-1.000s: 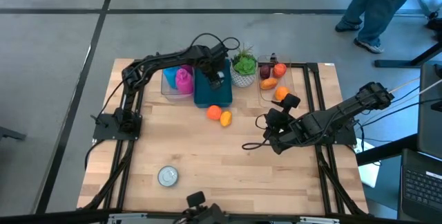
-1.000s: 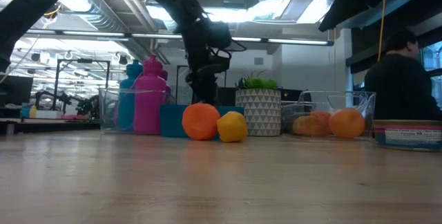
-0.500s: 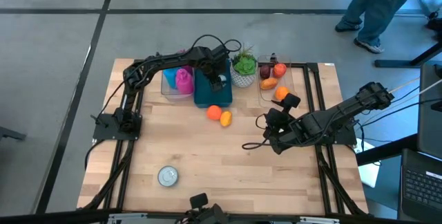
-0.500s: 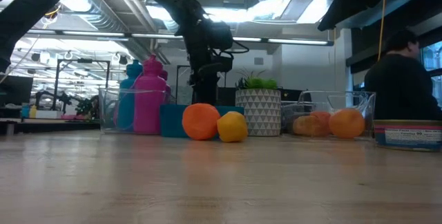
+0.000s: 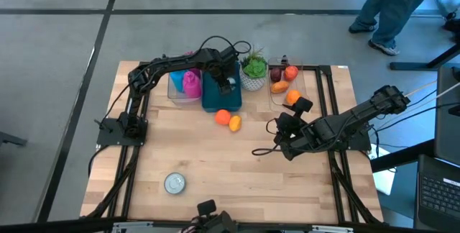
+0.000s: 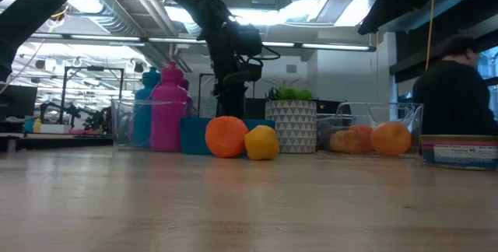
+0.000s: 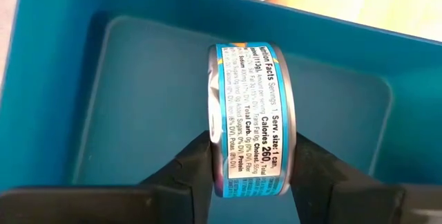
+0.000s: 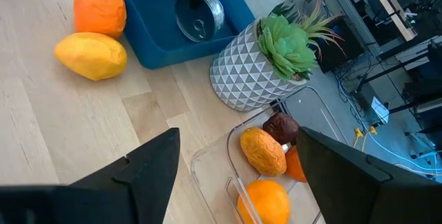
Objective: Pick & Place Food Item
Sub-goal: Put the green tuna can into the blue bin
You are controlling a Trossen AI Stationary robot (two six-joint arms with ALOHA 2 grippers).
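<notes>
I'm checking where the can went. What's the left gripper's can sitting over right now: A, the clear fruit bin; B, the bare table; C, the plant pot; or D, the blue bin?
D: in the left wrist view the can stands on edge between the left gripper fingers, inside the blue bin.

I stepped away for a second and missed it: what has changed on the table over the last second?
Very little. The left gripper sank slightly over the blue bin, with the can between its fingers; whether its hold is loosening cannot be told. The right gripper, orange, lemon and second can stayed put.
</notes>
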